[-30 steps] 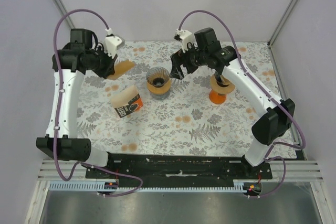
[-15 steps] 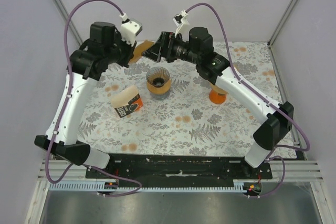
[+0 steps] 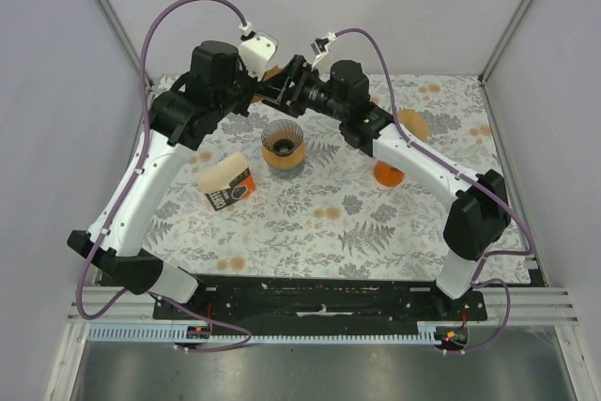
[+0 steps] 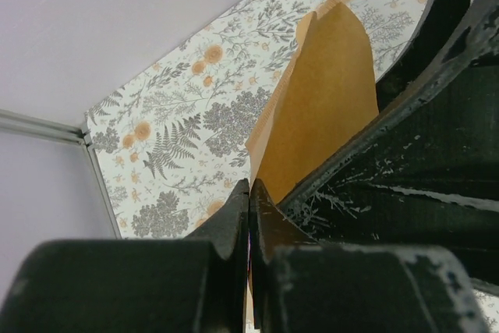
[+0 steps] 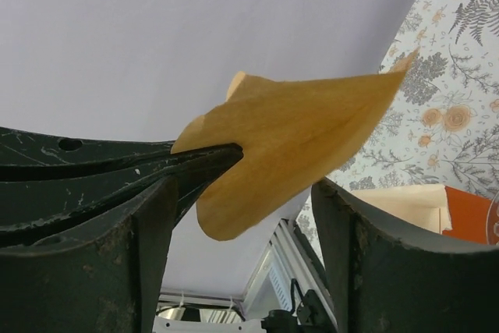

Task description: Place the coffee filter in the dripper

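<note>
A brown paper coffee filter (image 3: 271, 73) hangs in the air at the back of the table, with my left gripper (image 3: 263, 84) shut on its edge. The left wrist view shows the filter (image 4: 327, 91) standing up from the pinched jaws (image 4: 249, 185). My right gripper (image 3: 285, 91) faces the left one and stands open. In its wrist view the filter (image 5: 296, 142) hangs between its fingers (image 5: 243, 193), touching neither pad. An orange holder with brown paper filters stands on the table to the right, partly hidden by the right arm.
The clear dripper (image 3: 283, 146) with a dark bottom stands on the flowered cloth (image 3: 329, 223) below both grippers. A tan and orange filter packet (image 3: 227, 185) lies to its left. Grey walls and frame posts close in the back and sides.
My left arm lifted the filter up and to the right, toward the back. My right gripper swung left from beside the dripper to bracket the filter, and its jaws narrowed a little.
</note>
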